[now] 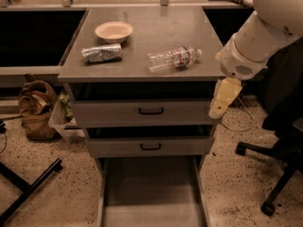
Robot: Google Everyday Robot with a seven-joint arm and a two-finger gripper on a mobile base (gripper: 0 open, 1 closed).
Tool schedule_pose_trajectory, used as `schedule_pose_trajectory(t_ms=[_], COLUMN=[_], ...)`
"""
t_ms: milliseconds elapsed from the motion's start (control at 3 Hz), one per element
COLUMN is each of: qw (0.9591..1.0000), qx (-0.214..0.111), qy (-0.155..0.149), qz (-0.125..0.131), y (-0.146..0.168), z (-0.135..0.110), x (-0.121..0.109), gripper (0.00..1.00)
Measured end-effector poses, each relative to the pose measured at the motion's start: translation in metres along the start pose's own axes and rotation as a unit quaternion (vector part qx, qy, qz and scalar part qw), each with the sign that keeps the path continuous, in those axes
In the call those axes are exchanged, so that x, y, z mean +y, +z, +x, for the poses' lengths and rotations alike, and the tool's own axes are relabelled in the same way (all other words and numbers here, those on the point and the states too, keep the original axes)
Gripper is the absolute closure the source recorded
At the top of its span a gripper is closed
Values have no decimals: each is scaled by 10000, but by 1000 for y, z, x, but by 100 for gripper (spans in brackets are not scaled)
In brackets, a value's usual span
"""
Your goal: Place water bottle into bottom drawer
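Right of centre on the tabletop (156, 37), the water bottle (173, 59) is lying on its side, white cap (199, 53) pointing toward the right edge. It's well apart from the cream bowl (113, 31) and the silvery foil packet (101, 53) over on the left. It looks empty or close to it, so I'd guess super light, and being thin ribbed plastic it'll probably crinkle and give if squeezed hard. A round body lying flat can also roll off if it gets nudged sideways, and clear plastic tends to be a bit slick. If it were me I'd grab across the middle of the body, around the dark label band (182, 56) where the ribs give some bite. I'd come down from above with a moderate squeeze and skip the cap end, which is too narrow. The gripper (222, 103) hangs at the right of the frame, pointing down, off the tabletop's right edge and a little above its level, beside the upper drawer front (142, 111) in the picture. It's not holding the bottle, and whether it's open or shut I honestly can't tell. The bottom drawer (150, 193) is pulled out at the lower middle with its flat floor showing, so the bottle may roll once it lands.
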State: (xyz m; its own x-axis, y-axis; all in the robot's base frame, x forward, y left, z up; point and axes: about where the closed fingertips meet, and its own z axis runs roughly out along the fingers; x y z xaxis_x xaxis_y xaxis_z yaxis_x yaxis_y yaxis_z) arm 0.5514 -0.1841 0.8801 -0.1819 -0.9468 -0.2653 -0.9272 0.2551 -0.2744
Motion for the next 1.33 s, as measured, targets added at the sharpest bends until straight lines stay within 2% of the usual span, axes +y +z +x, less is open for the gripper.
schedule_pose_trajectory(t_ms=[333,667,1000,1333], qw=[10000,9999,9992,9973], qx=[0,-30,-136,-272], qy=[0,-124,-384,-675], qz=[0,-11,-6,30], y=[0,2,6,14], z=[0,-5,-21,-50], x=[0,-7,-28,-60], gripper=[0,0,0,0])
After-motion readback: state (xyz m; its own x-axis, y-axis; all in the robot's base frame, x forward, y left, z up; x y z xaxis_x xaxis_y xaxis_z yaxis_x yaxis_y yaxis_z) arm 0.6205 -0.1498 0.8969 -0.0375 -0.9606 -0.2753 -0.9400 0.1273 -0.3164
